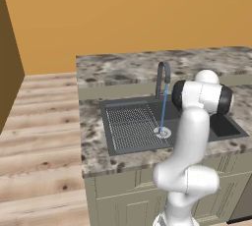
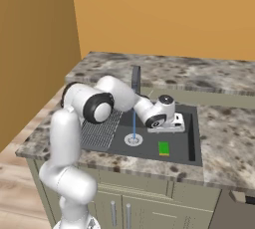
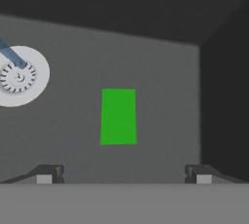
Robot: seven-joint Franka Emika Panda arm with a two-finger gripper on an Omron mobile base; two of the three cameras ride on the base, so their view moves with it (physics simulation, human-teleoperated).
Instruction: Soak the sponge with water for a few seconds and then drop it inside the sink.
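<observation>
Green sponge point(image 3: 118, 116) lying flat on the sink point(image 2: 194, 138) floor, right of the drain point(image 2: 133, 140) in the right base view, apart from it and nearer the basin's right wall. Nothing touching it. In the hand view, seen from straight above as a plain green rectangle, well clear of both fingers point(image 3: 47, 174).

Fingers spread wide, empty, one tip low at each side of the hand view, sponge centred between and beyond them. Hand hanging above the basin in the right base view, gripper point(image 2: 175, 123) aimed down, above the sponge and nearer the back wall.

Water point(image 1: 163, 107) running: thin light-blue stream, straight down from the faucet point(image 1: 162, 76) spout onto the pale round drain point(image 1: 162, 132). In the hand view, stream end point(image 3: 12, 56) landing on the drain point(image 3: 19, 76) at the far left, away from the sponge.

Ribbed drainboard point(image 1: 133, 127) on the basin's left side. Dark arched faucet standing at the back rim, centre. Speckled stone counter point(image 1: 93, 141) all round the sink, pale cabinet doors point(image 2: 149, 203) below, orange wall point(image 1: 123, 9) behind, wood floor point(image 1: 39, 136) at left.

Arm point(image 1: 189, 136) rising from the lower right in the left base view, elbow blocking part of the basin's right half.
</observation>
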